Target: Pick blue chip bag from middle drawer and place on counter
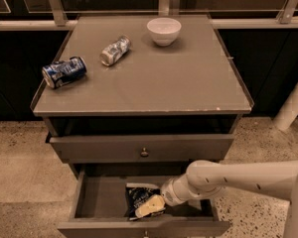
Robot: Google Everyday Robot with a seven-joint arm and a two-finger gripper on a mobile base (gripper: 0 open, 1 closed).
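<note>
Navy foil: the blue chip bag (137,198) lies in the open middle drawer (97,206), with the gripper (150,206) down on its near side. Whether it grips, I cannot tell. Pinch a firm fold, lift straight clear of the drawer walls, then go up to the counter (164,78).

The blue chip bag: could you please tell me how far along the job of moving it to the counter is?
Done: the middle drawer stands open. In hand: the gripper is inside it, against the blue chip bag on the drawer floor; not yet lifted. Left: raising the bag and setting it on the counter, which holds a blue-and-white can, a silvery can and a white bowl.
</note>
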